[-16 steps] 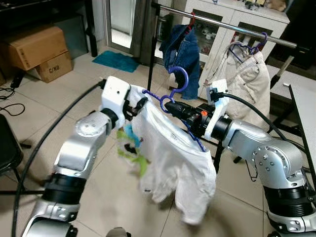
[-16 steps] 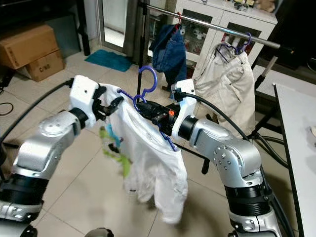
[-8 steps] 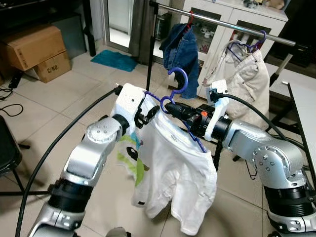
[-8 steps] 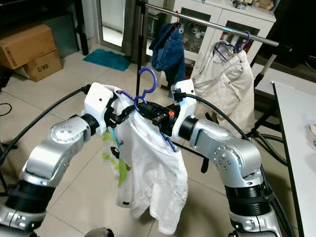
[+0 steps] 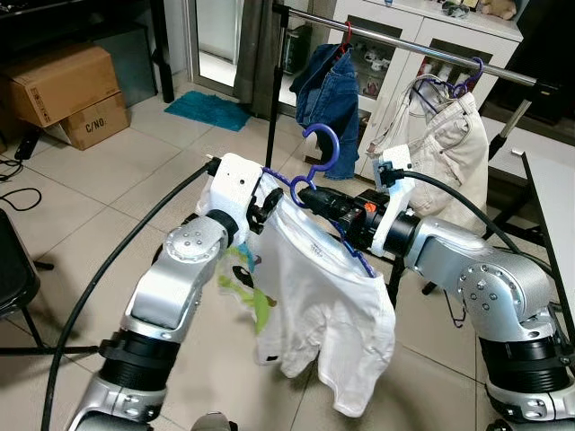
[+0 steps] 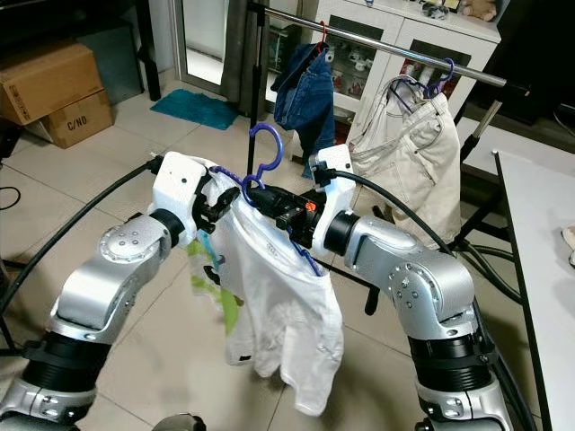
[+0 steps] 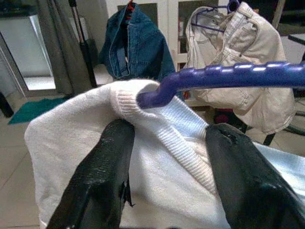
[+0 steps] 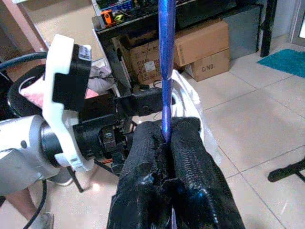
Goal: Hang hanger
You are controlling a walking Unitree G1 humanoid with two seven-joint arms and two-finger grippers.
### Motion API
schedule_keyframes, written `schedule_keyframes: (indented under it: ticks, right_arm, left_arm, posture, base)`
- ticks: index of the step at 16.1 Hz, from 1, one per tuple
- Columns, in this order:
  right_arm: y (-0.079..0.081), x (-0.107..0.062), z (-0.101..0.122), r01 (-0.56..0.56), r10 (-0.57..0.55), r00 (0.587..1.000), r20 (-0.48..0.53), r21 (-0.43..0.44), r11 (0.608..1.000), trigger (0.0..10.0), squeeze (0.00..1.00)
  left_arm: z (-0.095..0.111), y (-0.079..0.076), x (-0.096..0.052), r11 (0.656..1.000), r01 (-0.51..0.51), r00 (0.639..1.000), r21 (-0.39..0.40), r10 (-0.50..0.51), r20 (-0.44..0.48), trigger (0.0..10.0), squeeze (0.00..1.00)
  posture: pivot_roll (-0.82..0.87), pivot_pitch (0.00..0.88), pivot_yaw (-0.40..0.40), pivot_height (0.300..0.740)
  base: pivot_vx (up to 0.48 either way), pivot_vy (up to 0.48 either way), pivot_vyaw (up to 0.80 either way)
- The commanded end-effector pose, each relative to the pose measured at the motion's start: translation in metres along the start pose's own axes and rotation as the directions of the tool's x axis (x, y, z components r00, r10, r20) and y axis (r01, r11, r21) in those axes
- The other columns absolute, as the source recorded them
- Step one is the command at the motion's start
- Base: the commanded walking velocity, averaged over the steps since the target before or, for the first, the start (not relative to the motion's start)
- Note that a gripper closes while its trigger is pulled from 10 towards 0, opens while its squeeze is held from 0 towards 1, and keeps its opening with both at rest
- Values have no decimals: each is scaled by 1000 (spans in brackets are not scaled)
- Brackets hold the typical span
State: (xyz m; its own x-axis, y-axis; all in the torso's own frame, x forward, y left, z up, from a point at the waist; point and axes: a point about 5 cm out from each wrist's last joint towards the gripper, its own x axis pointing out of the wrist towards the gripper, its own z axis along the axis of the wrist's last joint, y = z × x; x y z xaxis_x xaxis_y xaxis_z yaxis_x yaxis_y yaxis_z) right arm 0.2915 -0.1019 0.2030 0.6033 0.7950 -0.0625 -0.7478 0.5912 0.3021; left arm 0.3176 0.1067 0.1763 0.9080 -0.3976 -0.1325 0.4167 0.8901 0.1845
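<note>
Right gripper (image 8: 167,138), as we see it, clamped on the hanger (image 5: 316,171) carrying a shirt (image 5: 323,305) below the rail (image 5: 404,40); left gripper (image 7: 167,143) spread astride the shirt's collar.

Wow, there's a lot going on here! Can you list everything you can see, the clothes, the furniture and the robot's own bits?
hanger: one, purple, held up between the two arms.
T-shirt: one, white with a green print, draped on the hanger.
clothes rail: one, metal, behind the arms.
denim jacket: one, blue, hanging on the rail.
beige garment: one, hanging on the rail on a purple hanger.
cardboard boxes: two, brown, on the floor at far left.
mat: one, teal, on the tiled floor.
cabinet: one, white, behind the rail.
left gripper: black fingers spread at the shirt collar.
right gripper: black fingers shut on the hanger.
</note>
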Motion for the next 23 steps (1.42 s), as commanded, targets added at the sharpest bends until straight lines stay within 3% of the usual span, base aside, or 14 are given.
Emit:
schedule_keyframes:
  ticks: [1, 15, 20, 22, 23]
  right_arm:
    - [-1, -1, 9, -3, 3, 1000, 17, -19, 1000, 10000, 0]
    - [-9, -1, 9, 37, -36, 999, 16, -17, 999, 10000, 0]
    - [-12, -1, 9, 54, -53, 998, 15, -14, 998, 10000, 0]
    - [-13, -1, 9, 60, -60, 998, 15, -12, 998, 10000, 0]
    - [-17, -1, 9, 94, -94, 995, 13, -1, 996, 10000, 0]
  left_arm:
    - [1, -5, -1, 1000, 0, 1000, -5, 0, 5, 0, 0]
    - [-1, -8, -10, 999, -33, 999, -17, 33, 5, 0, 0]
    - [-5, -6, -15, 996, -44, 999, -72, 43, -5, 0, 0]
    - [-4, -9, -17, 997, -4, 1000, -74, 5, 11, 0, 0]
    - [3, -19, -19, 994, 90, 995, -56, -87, 52, 0, 0]
  posture:
    - [66, 0, -128, 740]
    - [67, 0, -130, 740]
    - [69, 0, -133, 740]
    - [69, 0, -133, 740]
    - [69, 0, -133, 740]
  base:
    - [0, 0, 0]
    - [0, 0, 0]
    - [0, 0, 0]
    - [0, 0, 0]
    - [0, 0, 0]
